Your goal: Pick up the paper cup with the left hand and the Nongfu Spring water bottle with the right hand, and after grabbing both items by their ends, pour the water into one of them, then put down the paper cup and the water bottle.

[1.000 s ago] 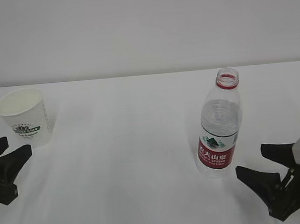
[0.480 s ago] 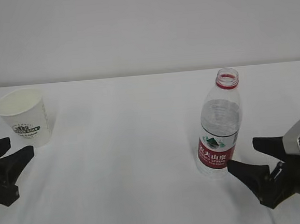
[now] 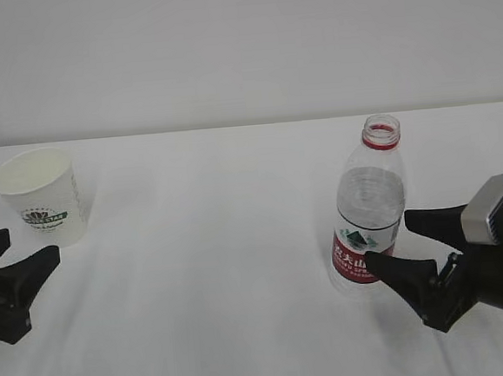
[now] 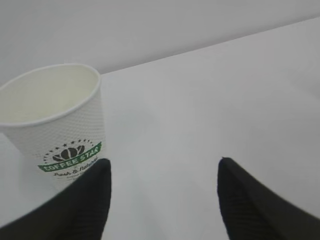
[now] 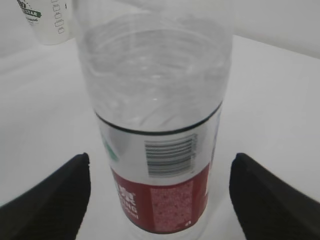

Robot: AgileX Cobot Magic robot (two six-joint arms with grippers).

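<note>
The paper cup (image 3: 39,200) stands upright at the far left, white with a green logo, and looks empty inside (image 4: 55,125). My left gripper (image 3: 29,243) is open just in front of it. In the left wrist view (image 4: 164,162) the cup stands beyond the left finger, not between the fingers. The Nongfu Spring water bottle (image 3: 369,214) stands upright and uncapped right of centre. My right gripper (image 3: 388,236) is open, one finger on each side of the bottle's red label (image 5: 155,200), with gaps showing on both sides (image 5: 161,157). The water level is near the bottle's shoulder.
The white table (image 3: 214,269) runs back to a plain white wall, with its far edge about a third of the way down the exterior view. The cup also shows at the top left of the right wrist view (image 5: 47,22).
My right gripper has moved left toward the bottle and now straddles its lower part. The left gripper's fingers have spread a little wider. Cup and bottle have not moved.
</note>
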